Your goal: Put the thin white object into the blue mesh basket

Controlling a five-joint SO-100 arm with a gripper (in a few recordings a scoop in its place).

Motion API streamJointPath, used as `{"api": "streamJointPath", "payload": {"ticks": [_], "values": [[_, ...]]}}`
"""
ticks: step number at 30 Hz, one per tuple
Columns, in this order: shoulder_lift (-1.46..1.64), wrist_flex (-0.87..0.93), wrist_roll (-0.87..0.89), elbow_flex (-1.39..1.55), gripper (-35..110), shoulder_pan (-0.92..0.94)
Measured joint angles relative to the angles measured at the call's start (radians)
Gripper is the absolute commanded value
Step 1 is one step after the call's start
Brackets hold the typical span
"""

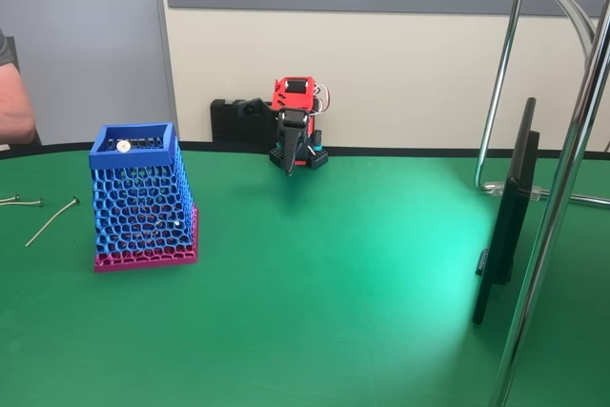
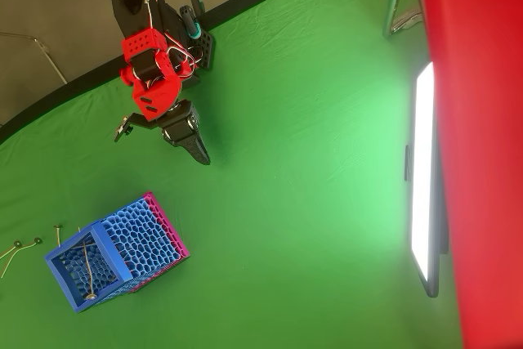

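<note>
The blue mesh basket [image 1: 141, 199] [image 2: 135, 243] stands upright on its magenta base at the left of the green table. Left of it lies the thin white object [image 1: 51, 222], a gently curved strip with its dark head toward the basket. In the overhead view the thin white object [image 2: 58, 235] is fully visible beside the basket. My gripper [image 1: 289, 165] [image 2: 202, 155] hangs shut and empty at the folded red and black arm by the table's back edge, far from both. A thin pale stick with a round head leans inside the basket.
Two straighter pale sticks [image 1: 21, 202] [image 2: 24, 252] lie at the far left. A flat monitor [image 1: 508, 216] [image 2: 424, 177] and chrome stand poles [image 1: 562, 188] occupy the right. A person's arm [image 1: 11, 102] shows at the left edge.
</note>
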Motion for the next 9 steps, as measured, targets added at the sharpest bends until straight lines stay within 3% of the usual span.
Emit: {"api": "streamJointPath", "payload": {"ticks": [9], "values": [[0.002, 0.008, 0.009, 0.0, 1, 0.0]]}}
